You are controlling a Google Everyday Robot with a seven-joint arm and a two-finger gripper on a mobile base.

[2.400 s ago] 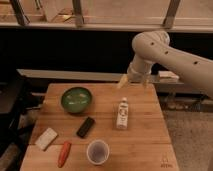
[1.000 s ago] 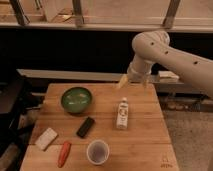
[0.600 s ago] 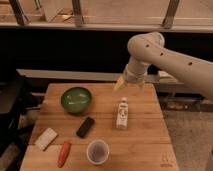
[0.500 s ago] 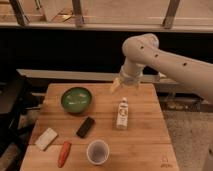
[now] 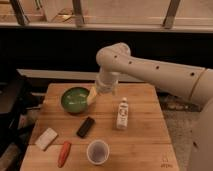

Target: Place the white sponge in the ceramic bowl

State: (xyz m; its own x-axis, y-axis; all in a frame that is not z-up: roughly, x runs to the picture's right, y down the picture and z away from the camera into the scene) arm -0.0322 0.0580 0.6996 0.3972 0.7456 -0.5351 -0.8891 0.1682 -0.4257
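Observation:
The white sponge [image 5: 46,138] lies flat near the front left of the wooden table [image 5: 145,145]. The ceramic bowl [image 5: 74,99], green and glossy, stands at the back left of the table and looks empty. My gripper [image 5: 92,97] hangs from the white arm just over the bowl's right rim, well behind and to the right of the sponge. It holds nothing that I can see.
A black bar [image 5: 86,127] lies in front of the bowl. A white bottle [image 5: 122,113] lies on its side at mid table. A white cup [image 5: 98,151] with a dark inside stands at the front. An orange carrot-like object [image 5: 64,153] lies beside the sponge.
The arm has swung left and down, bringing the gripper from above the table's back middle to the bowl's right rim. The objects have not moved.

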